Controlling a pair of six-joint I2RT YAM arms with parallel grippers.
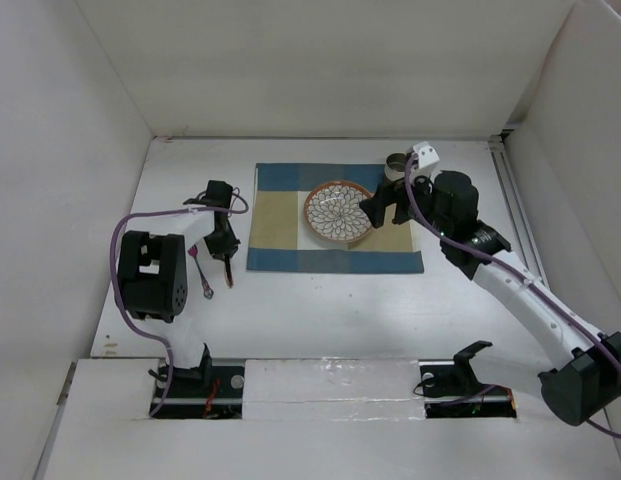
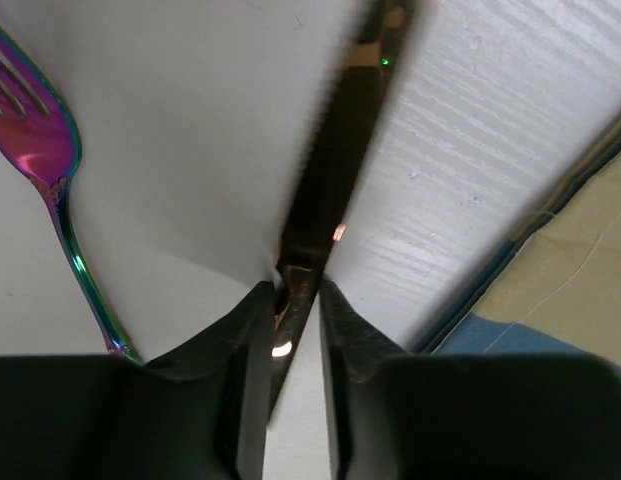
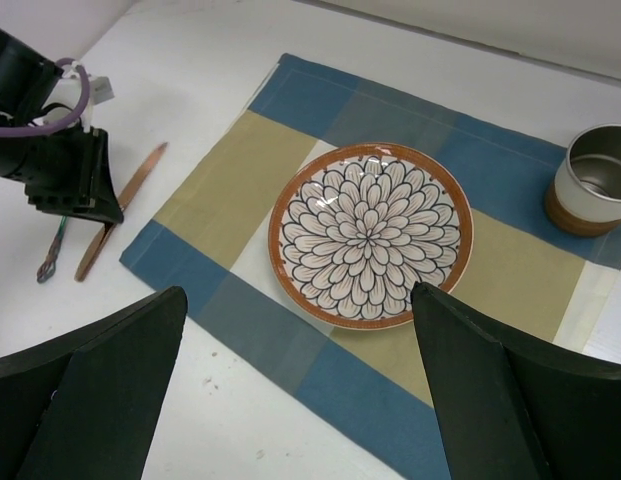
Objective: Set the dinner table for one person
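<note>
Left wrist: my down-pointing left gripper (image 2: 290, 295) pinches a slim glossy knife (image 2: 340, 150), iridescent fork (image 2: 35, 150) at nine o'clock; right gripper (image 3: 297, 300) spread.

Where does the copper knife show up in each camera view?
Top external: knife lies just left of the placemat, near its front corner.
Left wrist: knife runs up the centre from between the fingers.
Right wrist: knife lies at far left.
Shared landmark: the placemat beside it.

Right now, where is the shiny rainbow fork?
In the top view, the fork lies on the white table on the left side, just left of the knife and the placemat.
</note>
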